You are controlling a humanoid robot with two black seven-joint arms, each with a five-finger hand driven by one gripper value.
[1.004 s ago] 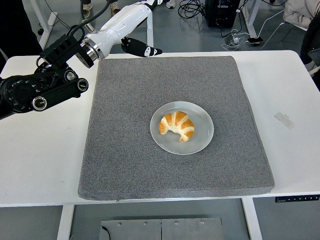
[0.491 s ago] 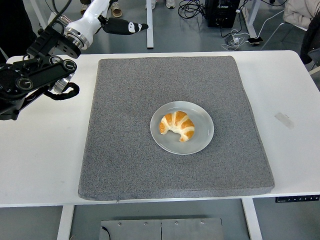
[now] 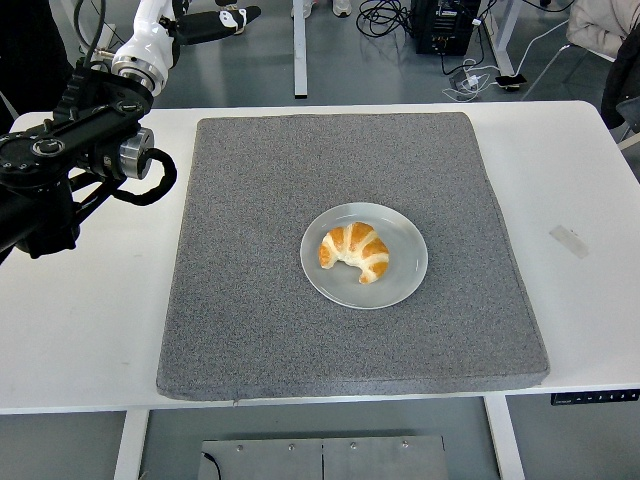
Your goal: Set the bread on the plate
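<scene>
A golden croissant (image 3: 354,252) lies in the middle of a pale grey round plate (image 3: 410,266). The plate sits at the centre of a large grey mat (image 3: 250,300) on the white table. My left arm (image 3: 70,150) comes in from the left edge, and its forearm rises over the table's far left corner. Its hand (image 3: 218,19) is far from the plate, past the table's back edge at the top of the picture, with fingers stretched out and nothing in them. The right arm does not show.
A small strip of tape (image 3: 568,240) is stuck to the bare table right of the mat. Behind the table are cables (image 3: 470,70), a dark box (image 3: 440,25) and a white table leg (image 3: 298,50) on the floor.
My left arm has pulled back to the left and away from the mat, and its hand has risen past the table's back edge. Croissant and plate have not moved.
</scene>
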